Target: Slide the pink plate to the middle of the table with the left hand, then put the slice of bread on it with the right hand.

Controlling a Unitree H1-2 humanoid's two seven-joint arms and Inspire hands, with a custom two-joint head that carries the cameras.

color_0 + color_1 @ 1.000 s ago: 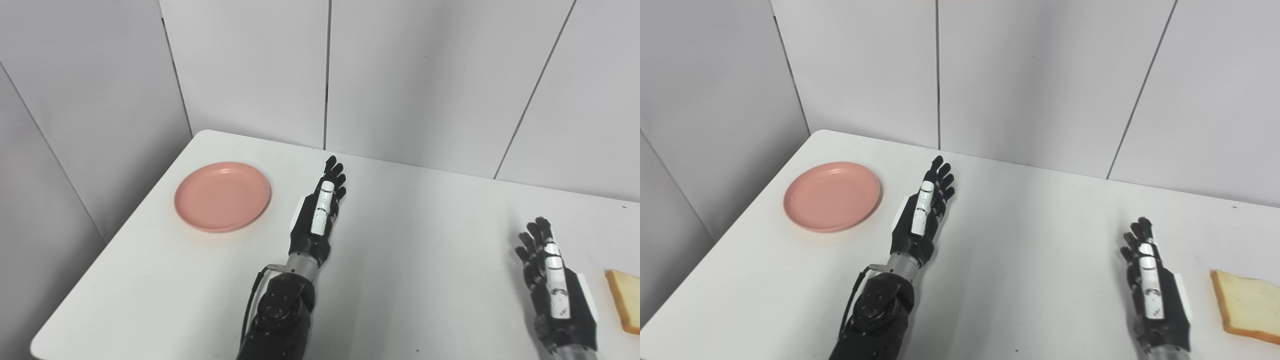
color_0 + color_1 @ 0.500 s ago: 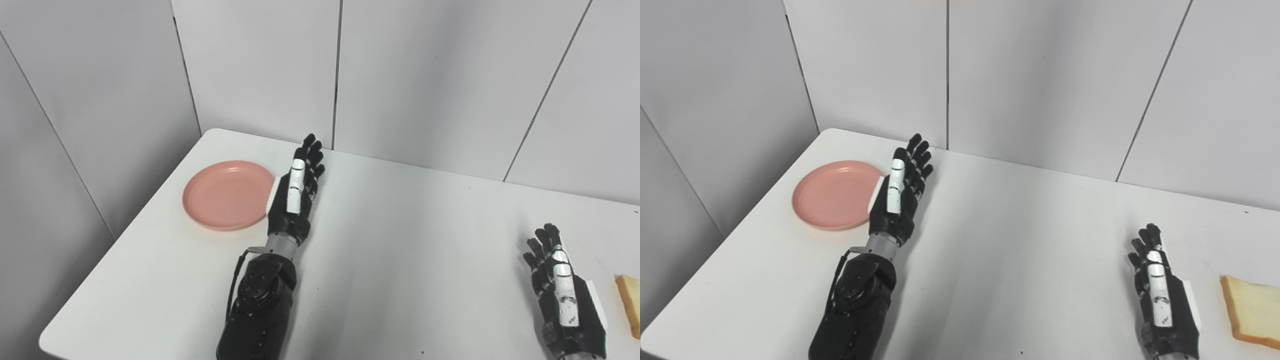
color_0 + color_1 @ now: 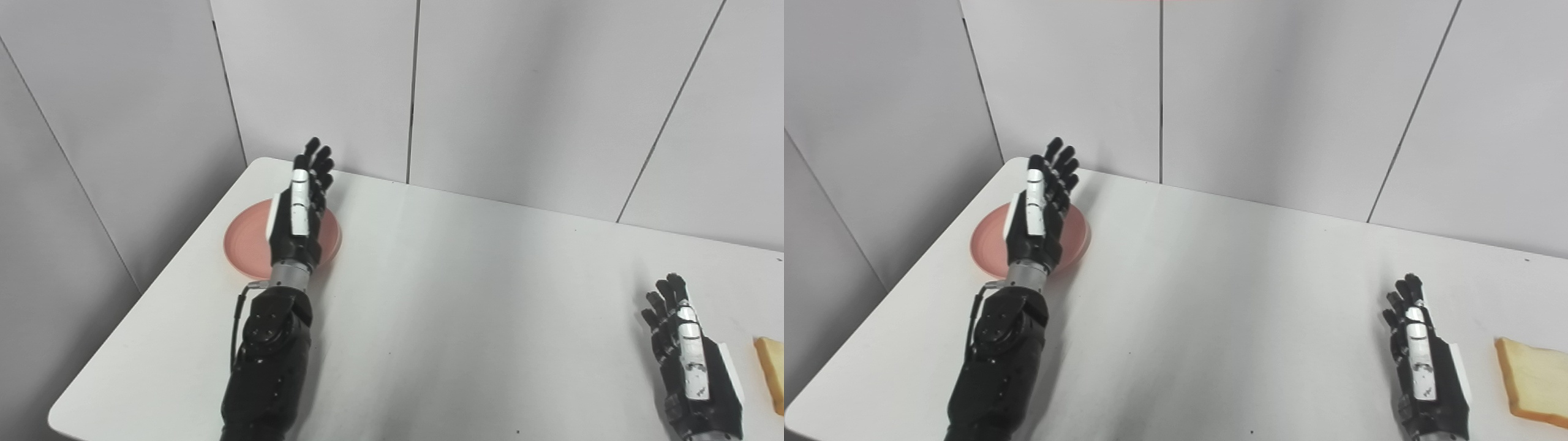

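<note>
The pink plate (image 3: 245, 245) lies near the table's far left corner, its middle hidden by my left hand (image 3: 298, 211). That hand hangs open above the plate, fingers straight and pointing at the back wall; whether it touches the plate I cannot tell. The slice of bread (image 3: 1531, 383) lies flat at the right edge of the table. My right hand (image 3: 1424, 367) stays open just left of the bread, low over the table, holding nothing.
The white table (image 3: 465, 294) has its left edge close beside the plate. Grey wall panels (image 3: 520, 92) stand right behind the table's far edge, near my left fingertips (image 3: 315, 153).
My left hand has swung left and forward from beside the plate to above it, covering its middle. The plate, the bread and my right hand stay where they were.
</note>
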